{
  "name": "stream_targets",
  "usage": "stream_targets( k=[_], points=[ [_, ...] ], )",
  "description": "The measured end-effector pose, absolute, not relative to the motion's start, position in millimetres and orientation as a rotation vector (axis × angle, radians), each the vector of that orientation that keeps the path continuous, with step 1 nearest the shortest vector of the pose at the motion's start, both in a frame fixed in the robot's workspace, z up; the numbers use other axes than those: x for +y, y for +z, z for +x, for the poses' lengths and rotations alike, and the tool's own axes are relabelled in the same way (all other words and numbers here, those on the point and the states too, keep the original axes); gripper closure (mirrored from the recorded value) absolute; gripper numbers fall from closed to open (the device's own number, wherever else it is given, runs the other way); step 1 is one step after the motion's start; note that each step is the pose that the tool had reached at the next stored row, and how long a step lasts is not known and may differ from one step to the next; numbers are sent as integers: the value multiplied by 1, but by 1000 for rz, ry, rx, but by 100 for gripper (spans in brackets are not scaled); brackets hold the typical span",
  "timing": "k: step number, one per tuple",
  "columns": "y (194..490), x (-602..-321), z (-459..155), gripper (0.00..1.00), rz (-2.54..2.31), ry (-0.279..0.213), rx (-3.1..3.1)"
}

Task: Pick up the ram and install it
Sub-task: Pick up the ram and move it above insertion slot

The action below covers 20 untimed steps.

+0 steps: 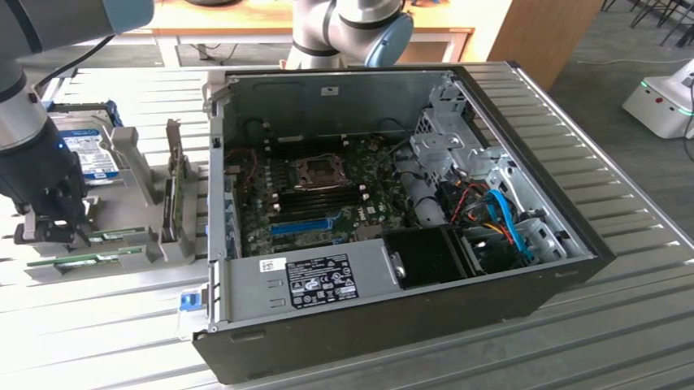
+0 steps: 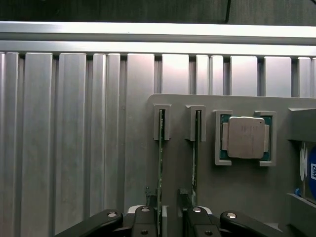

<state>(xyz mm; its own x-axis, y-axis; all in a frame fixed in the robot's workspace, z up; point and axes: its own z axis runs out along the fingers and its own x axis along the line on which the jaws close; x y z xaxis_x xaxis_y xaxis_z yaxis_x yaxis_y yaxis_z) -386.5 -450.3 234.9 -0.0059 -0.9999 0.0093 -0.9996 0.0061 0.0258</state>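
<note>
Over the grey fixture (image 1: 152,248) at the exterior view's left, the gripper (image 1: 49,231) hangs low with its jaws only partly open and nothing pinched between them. In the wrist view its two fingers (image 2: 143,223) stand on either side of the ram (image 2: 160,163) — a thin green stick set on its edge in a narrow slot of the fixture. I cannot tell if a pad touches the board; a gap seems to remain on both sides.

I judge that the picking step is in hand and that the installing is not yet begun. A good grip calls for the pads to close squarely on the flat faces of the stick, and then for a straight lift out of the slot, without tilting.

Just beside the ram a second green stick (image 2: 196,158) stands parallel in its own slot, close to one finger — I think it is the main thing in the way. On the same fixture sit a processor (image 2: 245,137) in its pocket and a hard drive (image 1: 89,154). The open computer case (image 1: 434,329), with the motherboard (image 1: 336,195) inside, stands apart, toward the exterior view's right.
</note>
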Motion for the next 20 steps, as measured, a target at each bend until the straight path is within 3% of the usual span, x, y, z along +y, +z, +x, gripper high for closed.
stream_targets(
  k=[20],
  points=[
    [235, -460, -387, 70, 2196, -15, -2209]
  ],
)
